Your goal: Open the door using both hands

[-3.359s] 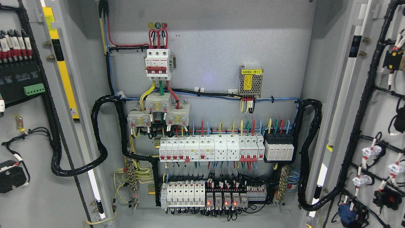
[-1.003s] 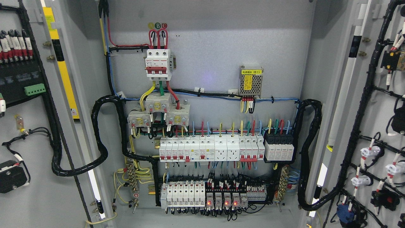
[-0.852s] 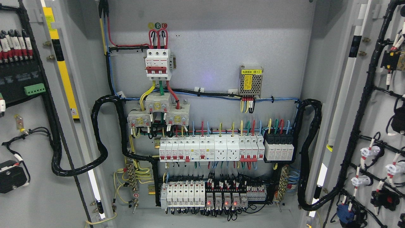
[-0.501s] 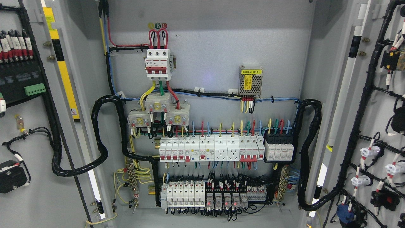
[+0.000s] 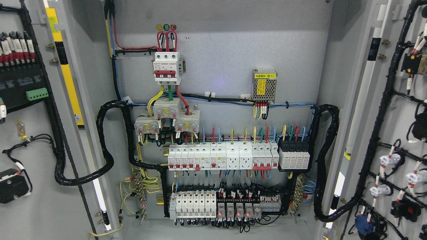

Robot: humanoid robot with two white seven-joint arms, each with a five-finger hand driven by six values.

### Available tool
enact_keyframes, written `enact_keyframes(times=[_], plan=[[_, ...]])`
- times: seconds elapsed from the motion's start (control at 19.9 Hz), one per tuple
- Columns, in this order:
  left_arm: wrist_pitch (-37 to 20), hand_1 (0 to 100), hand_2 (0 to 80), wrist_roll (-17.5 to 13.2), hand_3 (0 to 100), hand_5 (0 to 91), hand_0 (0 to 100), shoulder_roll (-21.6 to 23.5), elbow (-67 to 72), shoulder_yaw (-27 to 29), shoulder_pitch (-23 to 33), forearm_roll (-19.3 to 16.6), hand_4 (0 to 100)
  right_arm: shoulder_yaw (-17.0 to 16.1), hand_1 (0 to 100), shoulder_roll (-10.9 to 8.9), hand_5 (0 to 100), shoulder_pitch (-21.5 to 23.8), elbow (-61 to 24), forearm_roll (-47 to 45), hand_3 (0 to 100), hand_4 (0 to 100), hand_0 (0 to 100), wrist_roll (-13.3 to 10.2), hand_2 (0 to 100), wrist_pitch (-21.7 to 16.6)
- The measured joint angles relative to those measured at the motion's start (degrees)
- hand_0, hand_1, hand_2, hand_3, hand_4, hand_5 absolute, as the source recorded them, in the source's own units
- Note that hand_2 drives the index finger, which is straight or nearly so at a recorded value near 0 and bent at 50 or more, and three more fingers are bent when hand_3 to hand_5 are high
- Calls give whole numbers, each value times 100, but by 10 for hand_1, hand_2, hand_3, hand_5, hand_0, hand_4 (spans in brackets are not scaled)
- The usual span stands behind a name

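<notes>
Two doors (image 5: 30, 200) swung open, edges cropped, neither robot hand visible, grip unknowable

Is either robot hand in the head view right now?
No, only the open cabinet shows: left door, right door and breaker rows.

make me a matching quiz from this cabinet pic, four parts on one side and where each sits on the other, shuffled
Things:
1. main breaker
2. power supply
3. green terminal block
4. black breaker group

Places:
A. on the left door
B. upper left of the back panel, under the red loops
C. right end of the middle breaker row
D. upper right of the back panel, with a yellow label

Pairs: 1-B, 2-D, 3-A, 4-C
</notes>
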Motion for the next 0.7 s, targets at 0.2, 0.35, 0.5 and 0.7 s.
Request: enact_keyframes(times=[0.2, 0.35, 0.5, 0.7], plan=[[1, 556, 0, 229, 0, 0, 120, -43, 257, -34, -67, -31, 0, 19, 500, 102, 0, -139, 538, 351, 0, 0, 0, -509, 40, 586], [4, 556, 0, 296, 0, 0, 120, -67, 397, -52, -140, -44, 0, 28, 500, 165, 0, -259, 831, 649, 0, 0, 0, -722, 40, 878], [18, 556, 0, 317, 0, 0, 120, -85, 505, -64, -195, -50, 0, 32, 500, 221, 0, -389, 1058, 886, 0, 0, 0, -941, 40, 1184], [-142, 556, 0, 340, 0, 0, 120, -101, 608, -76, -239, -54, 0, 36, 500, 279, 0, -568, 1293, 1058, 0, 0, 0, -1211, 40, 1434]])
